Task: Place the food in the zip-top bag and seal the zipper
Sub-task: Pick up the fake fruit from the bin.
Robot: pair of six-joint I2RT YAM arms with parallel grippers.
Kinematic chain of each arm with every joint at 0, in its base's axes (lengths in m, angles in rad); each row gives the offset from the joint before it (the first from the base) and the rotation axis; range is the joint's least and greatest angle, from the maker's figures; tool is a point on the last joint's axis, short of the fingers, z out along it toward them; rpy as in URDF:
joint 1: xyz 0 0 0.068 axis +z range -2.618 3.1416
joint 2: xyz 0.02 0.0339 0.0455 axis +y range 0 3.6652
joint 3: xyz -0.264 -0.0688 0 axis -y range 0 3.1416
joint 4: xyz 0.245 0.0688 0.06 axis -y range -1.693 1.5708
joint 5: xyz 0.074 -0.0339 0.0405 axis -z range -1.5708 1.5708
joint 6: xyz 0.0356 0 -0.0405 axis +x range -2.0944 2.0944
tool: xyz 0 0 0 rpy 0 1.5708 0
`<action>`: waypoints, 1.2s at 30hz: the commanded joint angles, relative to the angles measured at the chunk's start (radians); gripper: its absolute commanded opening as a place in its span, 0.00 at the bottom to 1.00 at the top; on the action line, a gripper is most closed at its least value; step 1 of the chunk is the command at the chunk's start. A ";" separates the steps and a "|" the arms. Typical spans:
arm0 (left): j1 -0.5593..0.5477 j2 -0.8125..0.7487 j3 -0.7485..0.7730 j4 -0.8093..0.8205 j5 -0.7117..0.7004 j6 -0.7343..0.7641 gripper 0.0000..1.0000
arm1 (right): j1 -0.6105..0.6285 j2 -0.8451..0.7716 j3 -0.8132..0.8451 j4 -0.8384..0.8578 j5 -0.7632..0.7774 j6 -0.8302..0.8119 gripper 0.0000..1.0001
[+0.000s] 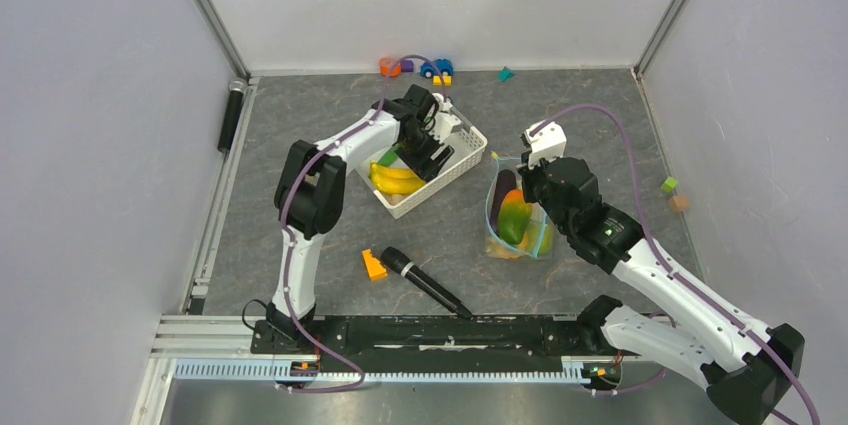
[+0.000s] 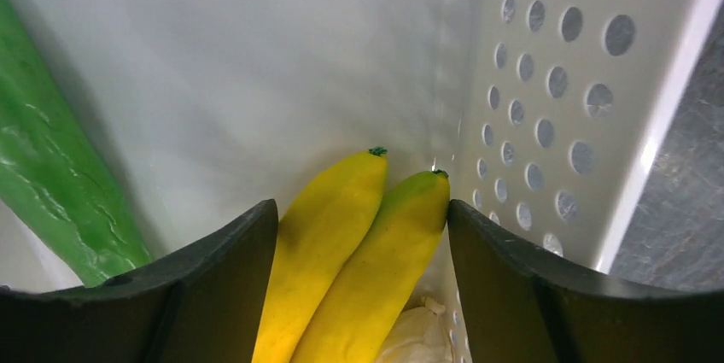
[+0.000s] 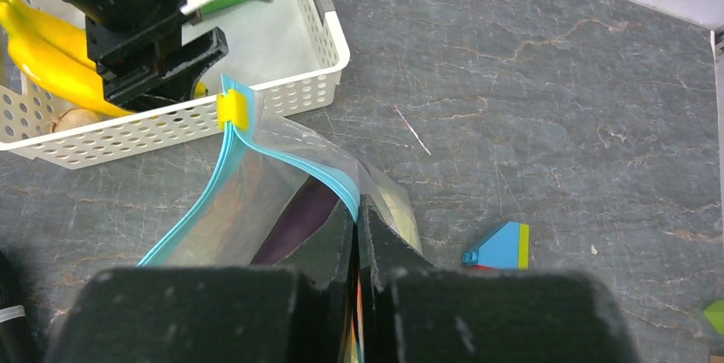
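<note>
Two yellow bananas [image 2: 359, 260] lie in the white slotted basket [image 2: 589, 81], next to a green cucumber [image 2: 51, 184]. My left gripper [image 2: 360, 209] is down inside the basket [image 1: 470, 150], open, with a finger on each side of the bananas [image 1: 395, 181]. The clear zip-top bag [image 1: 515, 215] lies right of the basket and holds a purple eggplant [image 3: 303, 213] and green and orange food. My right gripper [image 3: 359, 209] is shut on the bag's mouth edge at the light-blue zipper [image 3: 282, 154]. The mouth gapes open. A yellow slider [image 3: 232, 111] sits at its far end.
A black microphone [image 1: 425, 280] and an orange block [image 1: 373, 264] lie in front of the basket. Toy blocks and a car [image 1: 415, 67] sit at the back wall. A blue block [image 3: 499, 246] lies right of the bag. Small blocks [image 1: 672, 193] lie far right.
</note>
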 commanded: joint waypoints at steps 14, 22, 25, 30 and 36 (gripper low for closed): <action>-0.059 0.008 0.065 -0.062 -0.140 0.036 0.22 | 0.001 -0.034 0.006 0.017 0.018 -0.004 0.06; -0.061 -0.083 0.012 0.010 -0.169 0.024 0.02 | 0.001 -0.013 0.008 0.017 0.012 -0.005 0.06; -0.061 -0.143 -0.037 0.073 -0.176 0.009 0.02 | 0.002 -0.016 0.008 0.017 0.016 -0.006 0.06; -0.061 -0.219 -0.070 0.159 -0.285 -0.077 0.42 | 0.002 -0.027 0.008 0.017 0.013 -0.006 0.06; -0.059 -0.331 -0.188 0.226 -0.309 -0.052 1.00 | 0.001 -0.031 0.009 0.016 0.005 -0.004 0.07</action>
